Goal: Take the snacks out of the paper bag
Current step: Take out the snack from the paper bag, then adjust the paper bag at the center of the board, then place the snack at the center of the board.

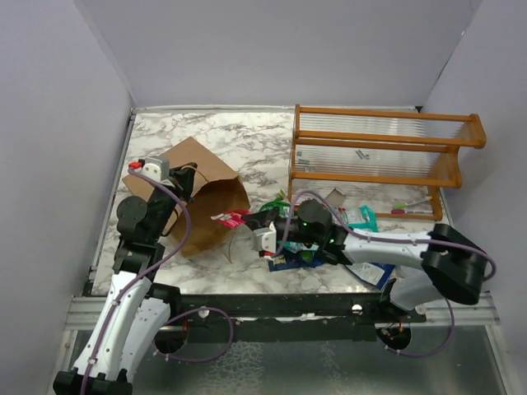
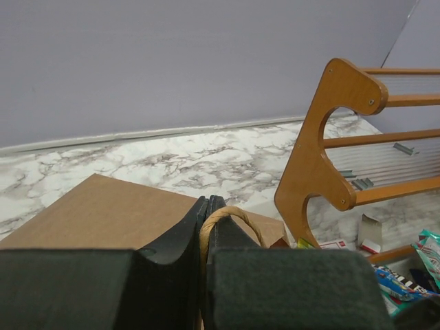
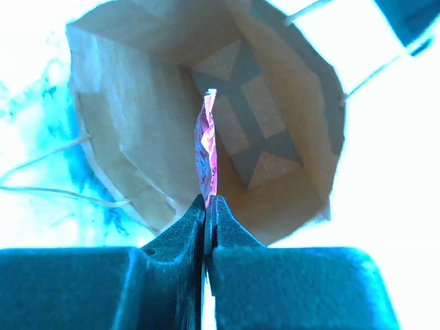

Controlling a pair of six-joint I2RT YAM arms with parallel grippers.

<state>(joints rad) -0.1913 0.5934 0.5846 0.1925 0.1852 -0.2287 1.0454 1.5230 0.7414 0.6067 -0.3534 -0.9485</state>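
The brown paper bag (image 1: 206, 193) lies on its side on the marble table, its mouth toward the right arm. My left gripper (image 1: 179, 177) is shut on the bag's twisted-paper handle (image 2: 230, 214), next to the bag's flat side (image 2: 103, 213). My right gripper (image 1: 254, 220) is shut on a pink-red packet (image 1: 230, 219) just outside the bag's mouth. In the right wrist view this gripper (image 3: 207, 203) holds the packet (image 3: 206, 148) edge-on before the open bag (image 3: 261, 130), which shows no other packet inside. A green packet (image 1: 280, 202), a teal packet (image 1: 363, 218) and dark blue packets (image 1: 375, 272) lie on the table.
An orange-brown wooden slatted rack (image 1: 379, 152) stands at the back right, also in the left wrist view (image 2: 320, 158). A grey card (image 1: 335, 197) and a small red-and-white packet (image 1: 409, 207) lie at its foot. Grey walls enclose the table.
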